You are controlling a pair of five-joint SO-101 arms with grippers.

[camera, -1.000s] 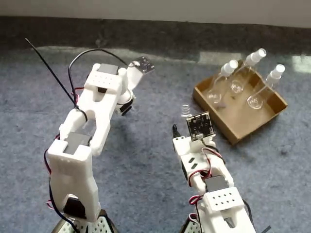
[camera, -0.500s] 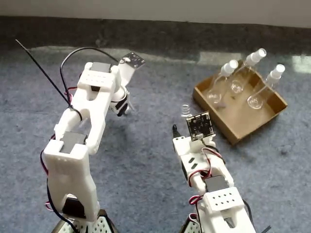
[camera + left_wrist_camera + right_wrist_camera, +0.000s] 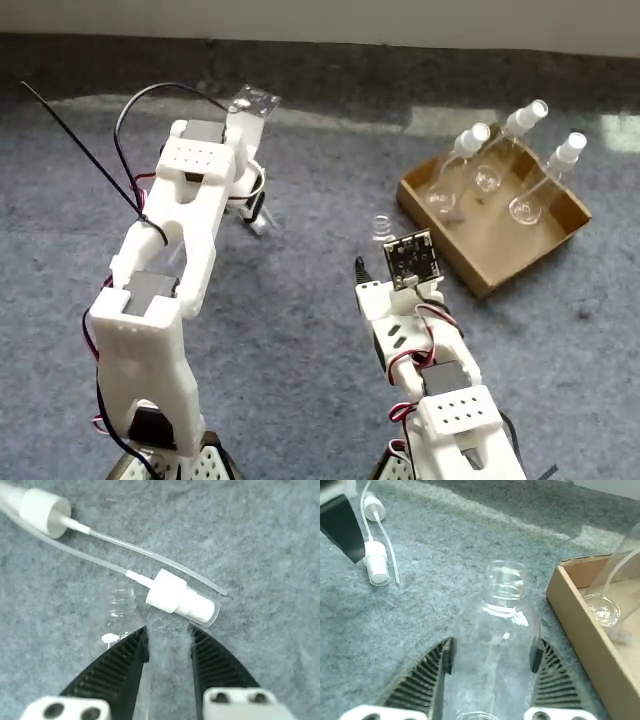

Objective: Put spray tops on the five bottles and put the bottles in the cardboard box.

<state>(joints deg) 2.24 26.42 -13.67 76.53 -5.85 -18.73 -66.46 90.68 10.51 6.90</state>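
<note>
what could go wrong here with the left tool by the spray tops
1. The left tool is open by the near spray top, and the tube of the far spray top runs beside it; closing might pinch a tube.
2. The clear bottle sits close beside the tool and could get knocked away.

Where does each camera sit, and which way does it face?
High view: fixed above the table, looking down on both arms and the box.
Left wrist view: on the left arm, looking down at two spray tops; its open jaws show.
Right wrist view: on the right arm, facing the box; its jaws grip a bottle.
Both wrist views share the spray tops.
</note>
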